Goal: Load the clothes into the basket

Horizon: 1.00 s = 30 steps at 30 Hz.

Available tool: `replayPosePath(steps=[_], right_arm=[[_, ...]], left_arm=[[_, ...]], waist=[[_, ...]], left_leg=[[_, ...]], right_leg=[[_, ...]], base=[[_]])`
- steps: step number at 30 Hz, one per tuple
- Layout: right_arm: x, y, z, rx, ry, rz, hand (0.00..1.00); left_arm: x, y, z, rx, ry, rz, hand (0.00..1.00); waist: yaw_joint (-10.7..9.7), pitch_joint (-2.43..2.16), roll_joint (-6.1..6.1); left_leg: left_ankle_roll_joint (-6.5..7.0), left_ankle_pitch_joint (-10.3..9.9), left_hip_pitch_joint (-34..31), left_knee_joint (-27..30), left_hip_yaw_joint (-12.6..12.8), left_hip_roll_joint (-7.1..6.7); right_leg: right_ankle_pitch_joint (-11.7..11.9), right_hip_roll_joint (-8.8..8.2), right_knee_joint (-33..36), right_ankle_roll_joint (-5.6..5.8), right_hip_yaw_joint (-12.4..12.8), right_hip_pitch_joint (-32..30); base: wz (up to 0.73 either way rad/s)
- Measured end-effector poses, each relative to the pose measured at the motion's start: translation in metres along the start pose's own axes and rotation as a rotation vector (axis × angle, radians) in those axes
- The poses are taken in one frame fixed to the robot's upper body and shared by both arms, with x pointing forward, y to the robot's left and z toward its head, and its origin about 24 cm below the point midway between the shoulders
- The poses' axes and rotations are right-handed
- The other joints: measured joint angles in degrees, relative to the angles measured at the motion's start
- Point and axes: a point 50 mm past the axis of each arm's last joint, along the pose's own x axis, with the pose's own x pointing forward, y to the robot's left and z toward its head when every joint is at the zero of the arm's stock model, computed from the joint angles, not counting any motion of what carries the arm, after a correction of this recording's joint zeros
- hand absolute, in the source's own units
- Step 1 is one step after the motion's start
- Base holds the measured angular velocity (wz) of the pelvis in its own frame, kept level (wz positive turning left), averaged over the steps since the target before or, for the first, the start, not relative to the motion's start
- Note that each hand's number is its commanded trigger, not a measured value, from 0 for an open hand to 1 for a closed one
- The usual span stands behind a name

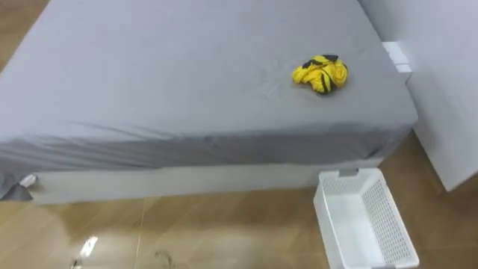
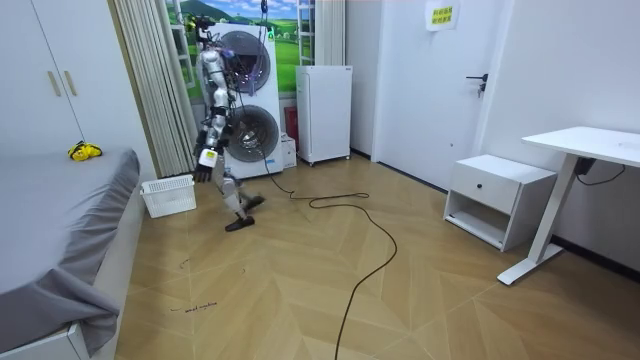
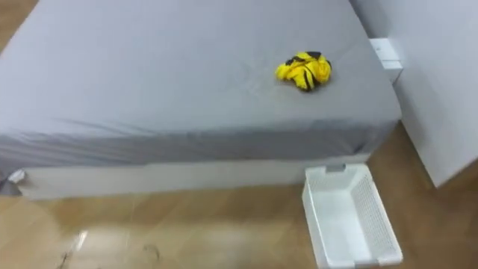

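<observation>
A crumpled yellow and black garment (image 1: 321, 75) lies on the grey bed (image 1: 149, 75) by its near right corner, also seen in the right eye view (image 3: 303, 71) and as a small yellow heap in the room view (image 2: 84, 151). A white mesh basket (image 1: 390, 213) stands empty on the wooden floor just off the bed's near right corner (image 3: 375, 217). In the room view I stand beside this basket (image 2: 168, 195), in front of the stacked washing machines, facing the bed with one foot lifted. My left hand (image 2: 203, 166) hangs at my side.
A white wardrobe wall (image 1: 448, 90) runs along the bed's right side, close to the basket. Stacked washing machines (image 2: 250, 100) and a small white fridge (image 2: 325, 112) stand behind me. A bedside cabinet (image 2: 497, 200) and desk (image 2: 590, 150) are across the room.
</observation>
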Motion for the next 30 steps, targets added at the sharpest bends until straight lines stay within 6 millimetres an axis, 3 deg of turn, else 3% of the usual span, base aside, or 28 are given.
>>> replayPosePath(steps=[1,2,3,4,5,6,7,8,9,10,11,12,13,14,15,17,18,21,23,24,25,26,27,28,30], right_arm=[[0.000,-0.001,0.002,-0.001,-0.015,-0.011,0.00],[0.000,-0.001,0.004,-0.004,-0.021,-0.015,0.00],[0.001,-0.001,0.006,-0.004,-0.032,-0.028,0.00],[0.002,-0.001,0.011,-0.002,-0.052,-0.032,0.00],[0.003,0.000,0.015,0.000,-0.067,-0.032,0.00],[0.004,0.002,0.027,0.001,-0.112,-0.031,0.00],[0.005,0.004,0.042,-0.001,-0.167,-0.027,0.00],[0.006,0.005,0.052,-0.001,-0.200,-0.022,0.00],[0.006,0.008,0.067,-0.001,-0.253,-0.016,0.00],[0.006,0.008,0.077,0.003,-0.290,-0.018,0.00],[0.006,0.009,0.082,0.001,-0.305,-0.016,0.00],[0.005,0.012,0.089,-0.006,-0.329,-0.003,0.00],[0.004,0.014,0.096,-0.004,-0.360,0.004,0.00],[0.003,0.014,0.097,-0.004,-0.371,0.005,0.00],[0.002,0.014,0.102,-0.003,-0.395,0.005,0.00],[0.002,0.013,0.101,-0.002,-0.397,-0.008,0.00],[0.002,0.012,0.101,-0.004,-0.392,-0.011,0.00],[0.002,0.012,0.100,-0.004,-0.388,-0.016,0.00],[0.002,0.012,0.100,-0.014,-0.389,-0.025,0.00],[0.001,0.011,0.102,-0.030,-0.397,-0.040,0.00],[0.001,0.013,0.103,-0.044,-0.402,-0.048,0.00],[0.001,0.014,0.103,-0.057,-0.405,-0.045,0.00],[0.000,0.016,0.105,-0.077,-0.418,-0.042,0.00],[-0.001,0.016,0.108,-0.076,-0.429,-0.047,0.00],[-0.003,0.015,0.113,-0.070,-0.456,-0.069,0.00]], left_arm=[[0.000,-0.003,-0.001,0.022,0.009,-0.012,0.00],[0.000,-0.004,-0.002,0.031,0.012,-0.019,0.00],[-0.001,-0.007,-0.005,0.056,0.021,-0.029,0.00],[-0.002,-0.007,-0.007,0.071,0.026,-0.032,0.00],[-0.003,-0.005,-0.009,0.073,0.030,-0.029,0.00],[-0.005,-0.002,-0.014,0.071,0.044,-0.021,0.00],[-0.007,0.000,-0.019,0.069,0.057,-0.012,0.00],[-0.008,0.002,-0.021,0.070,0.062,-0.009,0.00],[-0.009,0.004,-0.024,0.068,0.068,-0.004,0.00],[-0.009,0.005,-0.025,0.056,0.071,-0.001,0.00],[-0.009,0.007,-0.025,0.054,0.073,0.003,0.00],[-0.011,0.013,-0.028,0.047,0.079,0.018,0.00],[-0.013,0.018,-0.033,0.041,0.094,0.036,0.00],[-0.015,0.021,-0.036,0.035,0.100,0.045,0.00],[-0.016,0.024,-0.039,0.030,0.108,0.059,0.00],[-0.015,0.027,-0.035,0.018,0.089,0.081,0.00],[-0.014,0.028,-0.031,0.019,0.073,0.089,0.00],[-0.014,0.026,-0.028,0.018,0.062,0.087,0.00],[-0.014,0.027,-0.027,0.012,0.059,0.093,0.00],[-0.013,0.026,-0.026,0.009,0.054,0.090,0.00],[-0.013,0.025,-0.026,0.006,0.055,0.089,0.00],[-0.014,0.024,-0.029,0.006,0.060,0.089,0.00],[-0.014,0.024,-0.030,0.009,0.070,0.090,0.00],[-0.015,0.025,-0.032,0.011,0.079,0.095,0.00],[-0.016,0.026,-0.037,0.013,0.102,0.103,0.00]], waist=[[-0.4,-0.08,0.30],[-0.3,-0.02,0.40],[-0.3,-0.03,0.86],[-0.2,-0.52,1.15],[0.1,-1.00,0.85],[0.8,-1.13,1.62],[1.6,-1.01,2.30],[1.9,-0.78,2.57],[1.6,-0.64,2.76],[1.7,-0.53,2.70],[1.9,-0.46,2.55],[2.0,-0.44,2.18],[2.0,-0.43,2.00],[2.0,-0.45,1.79],[1.6,-0.41,1.45],[0.8,0.01,0.61],[0.3,0.16,0.25],[0.4,-0.06,-0.08],[1.0,-0.51,-0.78],[1.3,-0.87,-0.79],[2.3,-1.40,-1.08],[2.6,-1.69,-1.08],[2.4,-1.76,-1.47],[2.2,-1.55,-1.72],[2.2,-1.54,-1.76]], left_leg=[[-0.62,-0.6,2.9,-2.4,-0.6,0.67],[-0.92,-1.0,4.4,-3.4,-0.7,1.03],[-1.85,-1.9,7.2,-4.6,-1.0,2.16],[-2.89,-3.1,8.9,-5.1,-1.7,3.31],[-3.65,-3.6,9.2,-5.0,-2.1,3.83],[-4.90,-4.2,9.5,-4.1,-2.2,4.87],[-6.23,-3.8,10.5,-4.2,-2.0,6.03],[-6.89,-3.4,11.2,-4.2,-2.0,6.49],[-8.62,-2.4,12.4,-4.1,-1.9,7.01],[-9.82,-1.5,13.6,-2.3,-1.8,7.53],[-10.11,-1.3,13.7,-0.4,-1.9,7.79],[-11.10,-0.7,12.9,5.7,-0.9,8.59],[-11.52,1.3,11.0,12.5,0.3,9.64],[-11.55,2.9,10.1,15.9,0.4,9.91],[-11.53,6.0,8.0,21.9,0.1,10.85],[-10.18,5.0,3.5,26.9,0.3,11.66],[-10.04,3.2,0.4,27.4,0.5,11.66],[-10.25,-1.5,-5.4,23.2,1.2,11.35],[-9.90,-2.0,-7.8,16.0,0.8,10.46],[-10.37,-0.8,-9.0,9.3,0.7,9.59],[-8.45,3.3,-8.8,6.8,0.7,8.63],[-8.38,3.7,-8.0,5.5,0.6,8.21],[-7.88,4.3,-6.2,3.1,0.7,7.14],[-7.57,5.0,-4.7,1.3,0.9,6.33],[-7.35,5.3,-3.4,-0.6,0.8,5.45]], right_leg=[[2.7,0.86,-10.2,-0.44,-0.3,-1.1],[5.8,0.91,-14.4,-0.75,-0.9,-1.4],[12.4,1.24,-19.4,-0.95,-1.0,-1.9],[17.0,1.92,-21.8,-2.48,-1.1,-1.9],[18.0,2.55,-21.3,-3.45,-1.2,-1.6],[17.7,3.67,-19.5,-4.72,-2.0,-1.1],[15.8,4.56,-17.1,-5.40,-2.7,-0.7],[14.8,4.81,-15.4,-5.72,-2.9,-0.8],[12.4,4.55,-12.0,-6.55,-3.8,-0.8],[10.4,4.40,-8.0,-6.93,-4.7,-0.7],[9.5,4.45,-6.6,-6.84,-5.6,-0.3],[7.8,4.27,-7.4,-7.37,-6.9,2.2],[6.5,5.34,-10.8,-7.83,-7.6,6.2],[6.1,5.89,-13.0,-7.79,-7.5,8.2],[6.0,6.66,-17.4,-7.75,-7.3,11.7],[6.0,6.78,-20.9,-7.73,-7.2,15.0],[6.0,6.65,-22.2,-7.66,-6.9,16.2],[6.1,6.34,-25.4,-6.61,-4.7,19.2],[5.7,5.47,-25.6,-5.71,-3.7,19.6],[5.4,4.83,-25.3,-5.02,-2.9,19.4],[5.0,3.83,-24.5,-4.03,-0.7,19.0],[5.3,3.59,-24.9,-3.54,-0.5,19.2],[5.7,3.46,-26.2,-2.96,-0.1,20.0],[6.3,3.14,-27.2,-2.53,0.4,20.3],[6.4,2.62,-27.2,-2.36,0.6,20.4]], base=[[0.72],[0.68],[0.57],[0.52],[0.26],[-0.05],[-0.15],[-0.08],[0.11],[0.19],[0.08],[-0.11],[-0.21],[-0.23],[0.00],[0.19],[0.07],[-0.19],[-0.24],[-0.46],[-0.52],[-0.49],[-0.18],[-0.12],[-0.16]])
